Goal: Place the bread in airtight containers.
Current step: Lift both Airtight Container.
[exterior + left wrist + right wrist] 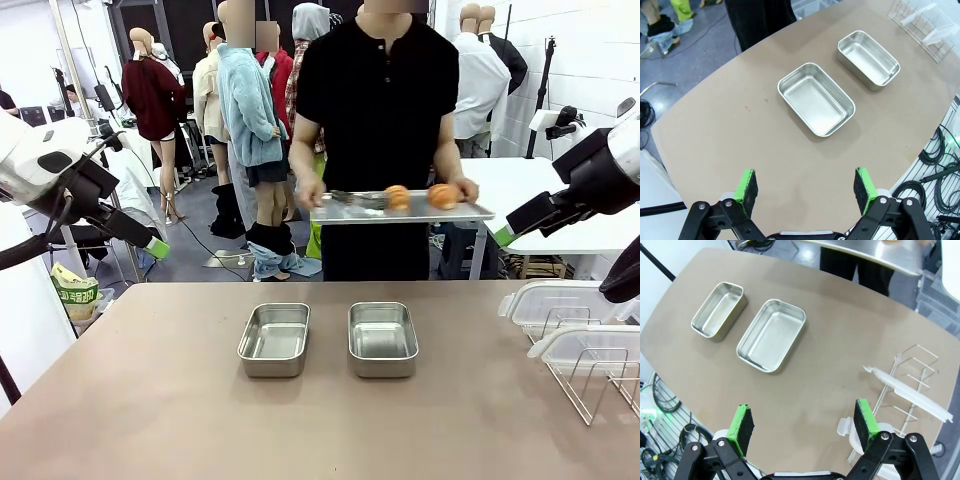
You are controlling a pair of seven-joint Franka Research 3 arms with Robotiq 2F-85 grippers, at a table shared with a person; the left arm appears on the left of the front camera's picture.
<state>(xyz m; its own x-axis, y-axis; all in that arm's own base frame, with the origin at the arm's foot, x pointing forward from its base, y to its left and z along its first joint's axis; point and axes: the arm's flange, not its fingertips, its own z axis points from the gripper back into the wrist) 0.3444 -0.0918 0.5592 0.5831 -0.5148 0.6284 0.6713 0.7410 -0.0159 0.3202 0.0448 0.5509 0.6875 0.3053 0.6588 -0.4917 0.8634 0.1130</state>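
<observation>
Table [120, 400] seen from the robot's side, w/ a person standing at the far edge. 2 steel tins sit side by side near the centre, slightly apart, long sides running near-to-far: left tin [274, 339] and right tin [382, 338], both uncovered, shiny insides showing. The person holds 1 flat metal tray [470, 213] in both hands, raised beyond the far edge. On it lie 2 croissants close together toward the tray's right end: left croissant [398, 197] and right croissant [443, 195]. At the table's right edge, 1 wire rack [585, 390] carries 2 translucent lids: far lid [560, 298] and near lid [590, 347].

2 robot arms, 1 per side, both raised off the table. Left gripper [807, 186]: claw wide, holding nothing, tins ahead of it. Right gripper [804, 424]: claw wide, holding nothing, just beside the rack.
</observation>
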